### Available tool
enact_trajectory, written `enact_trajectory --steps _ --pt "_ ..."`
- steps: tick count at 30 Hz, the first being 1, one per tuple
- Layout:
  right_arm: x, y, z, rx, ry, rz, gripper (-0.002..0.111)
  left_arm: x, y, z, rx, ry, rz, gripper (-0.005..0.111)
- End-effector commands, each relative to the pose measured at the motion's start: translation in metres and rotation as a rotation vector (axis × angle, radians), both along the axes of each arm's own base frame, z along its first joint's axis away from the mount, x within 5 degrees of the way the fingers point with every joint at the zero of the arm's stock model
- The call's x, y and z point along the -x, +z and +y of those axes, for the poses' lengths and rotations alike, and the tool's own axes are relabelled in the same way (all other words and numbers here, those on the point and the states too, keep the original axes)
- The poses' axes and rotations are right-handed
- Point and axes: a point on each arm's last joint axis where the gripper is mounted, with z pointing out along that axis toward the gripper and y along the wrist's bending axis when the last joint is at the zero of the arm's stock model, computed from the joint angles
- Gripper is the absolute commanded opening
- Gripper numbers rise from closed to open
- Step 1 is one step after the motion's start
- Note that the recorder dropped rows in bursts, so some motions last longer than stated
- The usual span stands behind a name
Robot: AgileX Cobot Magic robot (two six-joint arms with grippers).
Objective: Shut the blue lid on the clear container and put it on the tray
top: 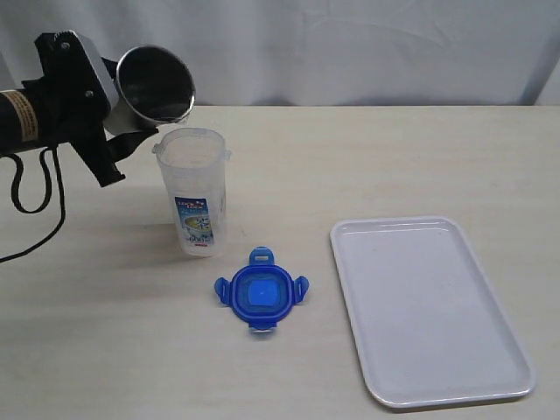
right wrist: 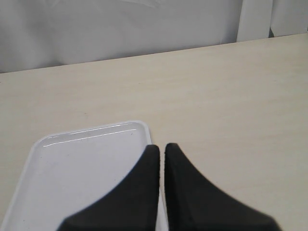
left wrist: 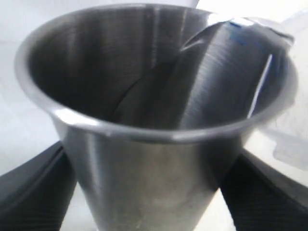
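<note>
The clear container (top: 194, 192) stands upright and open on the table, its blue-and-white label facing front. In front of it and a little to the right, the blue lid (top: 260, 293) lies flat with its flaps spread. The white tray (top: 429, 306) lies at the right. My left gripper (top: 129, 114) is shut on a steel cup (top: 156, 85), which is tipped over the container's mouth from the left. In the left wrist view the cup (left wrist: 144, 144) fills the frame between the dark fingers (left wrist: 29, 192). My right gripper (right wrist: 161, 149) is shut on nothing, clear of the tray.
A black cable (top: 35, 188) loops down from the left arm onto the table at the far left. A pale curtain hangs behind the table's back edge. The right arm does not show in the exterior view.
</note>
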Motion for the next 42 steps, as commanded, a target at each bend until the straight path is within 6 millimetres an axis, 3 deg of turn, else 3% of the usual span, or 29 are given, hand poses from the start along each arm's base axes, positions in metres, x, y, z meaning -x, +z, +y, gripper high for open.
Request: enact_trajectory --steps 1,10,14,21,32,42 --pt "0.0 -0.001 0.0 -0.001 0.002 0.002 0.004 -0.001 0.015 -0.003 -0.029 -0.054 -0.111 0.0" --pt "0.0 -0.001 0.0 -0.001 0.002 0.002 0.004 -0.001 0.015 -0.004 -0.055 -0.067 -0.131 0.0" --pt "0.0 -0.001 0.0 -0.006 0.001 0.001 0.004 -0.001 0.015 -0.004 -0.157 -0.108 -0.193 0.0" --pt "0.0 -0.001 0.0 -0.006 0.001 0.001 0.004 -0.001 0.015 -0.004 -0.135 -0.099 -0.183 0.0" --pt "0.0 -0.001 0.0 -0.006 0.001 0.001 0.004 -0.006 0.007 -0.001 0.302 0.12 0.104 0.0" --pt "0.0 -0.001 0.0 -0.006 0.001 0.001 0.004 -0.043 -0.026 0.006 0.688 0.346 0.132 0.0"
